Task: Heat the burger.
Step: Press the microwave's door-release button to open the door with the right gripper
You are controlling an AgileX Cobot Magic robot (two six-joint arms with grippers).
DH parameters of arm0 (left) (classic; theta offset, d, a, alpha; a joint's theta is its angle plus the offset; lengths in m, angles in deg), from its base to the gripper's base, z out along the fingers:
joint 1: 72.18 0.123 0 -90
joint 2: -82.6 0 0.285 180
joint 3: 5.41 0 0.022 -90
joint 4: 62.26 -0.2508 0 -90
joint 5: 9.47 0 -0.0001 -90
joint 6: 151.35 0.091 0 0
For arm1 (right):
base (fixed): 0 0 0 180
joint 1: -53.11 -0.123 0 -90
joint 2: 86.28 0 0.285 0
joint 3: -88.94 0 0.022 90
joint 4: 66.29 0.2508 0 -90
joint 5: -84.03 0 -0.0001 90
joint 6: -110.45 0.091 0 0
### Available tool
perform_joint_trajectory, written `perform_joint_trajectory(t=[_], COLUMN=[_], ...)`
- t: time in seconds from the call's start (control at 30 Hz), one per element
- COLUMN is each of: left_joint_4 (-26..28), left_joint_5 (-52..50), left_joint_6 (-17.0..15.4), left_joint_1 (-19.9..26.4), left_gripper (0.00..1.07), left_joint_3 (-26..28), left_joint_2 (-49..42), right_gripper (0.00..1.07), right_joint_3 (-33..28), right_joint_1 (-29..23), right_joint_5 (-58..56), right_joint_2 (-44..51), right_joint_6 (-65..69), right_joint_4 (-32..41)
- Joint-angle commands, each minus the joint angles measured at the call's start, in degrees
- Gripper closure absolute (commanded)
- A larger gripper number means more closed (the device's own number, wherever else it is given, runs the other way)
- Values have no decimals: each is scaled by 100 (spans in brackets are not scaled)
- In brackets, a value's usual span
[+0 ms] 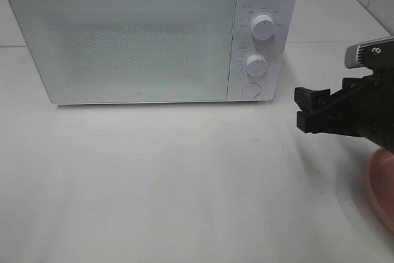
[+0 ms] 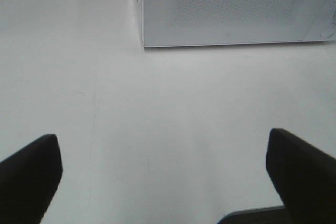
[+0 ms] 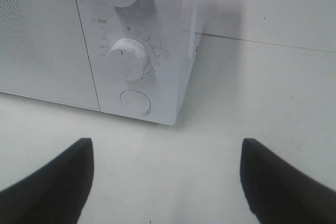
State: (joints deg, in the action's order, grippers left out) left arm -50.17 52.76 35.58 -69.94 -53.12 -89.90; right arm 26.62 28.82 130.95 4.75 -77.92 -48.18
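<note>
Both released (jaws wide): right claw facing microwave dials, pink plate near; left claw over table.

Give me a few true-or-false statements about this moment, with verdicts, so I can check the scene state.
1. The microwave door is shut. True.
2. The right gripper holds the burger. False: its jaws stand open and empty, and no burger shows in any view.
3. The microwave's panel has an upper knob, a lower knob and a round button below them. True.
4. The pink plate sits right in front of the microwave door. False: it lies at the table's right edge, partly under the right arm, apart from the microwave.
5. The left gripper is shut. False: its jaws stand wide open over the table.
</note>
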Motion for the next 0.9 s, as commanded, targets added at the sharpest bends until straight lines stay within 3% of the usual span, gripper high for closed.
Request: perform_joint_trajectory(t=[0.03,0.07,0.13,0.23,0.37,0.47,0.53,0.9], left_joint_4=[11,11,11,11,11,11,11,11], left_joint_5=[-80,-80,-80,-80,-80,-80,-80,-80], left_joint_6=[-23,-23,-23,-23,-23,-23,-23,-23], left_joint_1=[-23,-23,-23,-23,-23,-23,-23,-23], left_gripper=[9,9,9,9,9,9,9,9], left_joint_3=[6,6,6,6,6,6,6,6], left_joint_2=[-86,-86,-86,-86,-86,-86,-86,-86], right_gripper=[32,32,32,32,32,32,32,32], right_joint_3=[-23,-23,-23,-17,218,286,602,756], right_joint_1=[-550,-550,-1169,-1324,-2091,-2200,-2567,-2825], right_joint_5=[739,739,1518,1673,2183,2229,2280,2257], right_joint_2=[-332,-332,-762,-859,-1278,-1346,-1558,-1725], right_joint_6=[-315,-315,-464,-481,-539,-584,-808,-854], right_joint_4=[739,739,1639,1805,2825,2956,3489,3615])
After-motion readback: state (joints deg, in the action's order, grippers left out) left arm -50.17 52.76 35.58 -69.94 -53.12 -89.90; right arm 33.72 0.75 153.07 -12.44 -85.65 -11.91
